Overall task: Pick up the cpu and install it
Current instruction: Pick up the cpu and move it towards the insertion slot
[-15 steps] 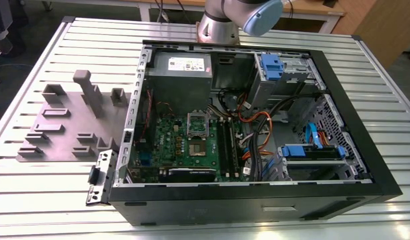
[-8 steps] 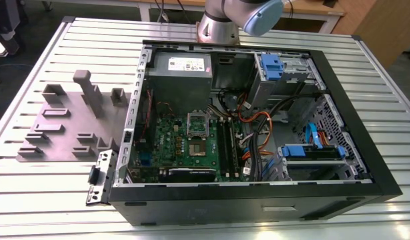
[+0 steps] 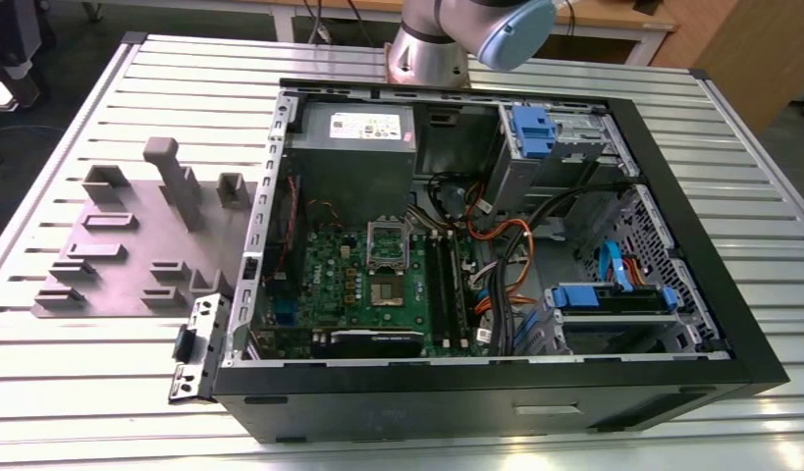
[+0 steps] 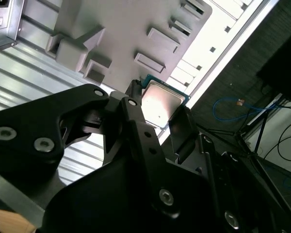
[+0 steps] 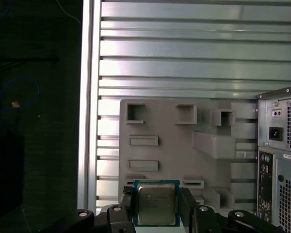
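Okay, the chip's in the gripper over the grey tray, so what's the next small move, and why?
Probably carry it sideways toward the green board in the open case. The gripper is shut on the chip and holds it off the grey tray, so the tray, not the board, lies beneath it.

arm (image 3: 435, 49) cut off at exterior view's edge | cpu (image 4: 160, 104) sides hidden by jaws, second wrist view
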Motion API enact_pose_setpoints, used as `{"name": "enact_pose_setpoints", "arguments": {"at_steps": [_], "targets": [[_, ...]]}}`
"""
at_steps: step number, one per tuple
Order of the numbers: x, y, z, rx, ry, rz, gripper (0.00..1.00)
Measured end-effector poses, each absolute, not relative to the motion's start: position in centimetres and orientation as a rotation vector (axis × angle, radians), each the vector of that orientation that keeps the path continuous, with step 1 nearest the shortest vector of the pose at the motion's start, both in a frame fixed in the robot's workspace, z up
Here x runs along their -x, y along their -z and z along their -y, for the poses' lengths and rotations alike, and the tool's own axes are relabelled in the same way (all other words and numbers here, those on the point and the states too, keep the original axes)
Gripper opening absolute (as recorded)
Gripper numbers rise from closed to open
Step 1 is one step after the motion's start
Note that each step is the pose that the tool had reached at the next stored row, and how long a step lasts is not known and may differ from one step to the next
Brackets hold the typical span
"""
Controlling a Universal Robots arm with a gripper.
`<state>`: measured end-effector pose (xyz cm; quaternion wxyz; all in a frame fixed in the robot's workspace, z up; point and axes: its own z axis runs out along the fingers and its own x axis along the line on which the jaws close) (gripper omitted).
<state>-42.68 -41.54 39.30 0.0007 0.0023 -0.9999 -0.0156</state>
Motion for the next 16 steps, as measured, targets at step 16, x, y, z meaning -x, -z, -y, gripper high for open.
{"name": "enact_pose_setpoints", "arguments": {"at_steps": [16], "targets": [[41.83,-39.30,41.58,-0.007,0.049,3.140,0.47]]}}
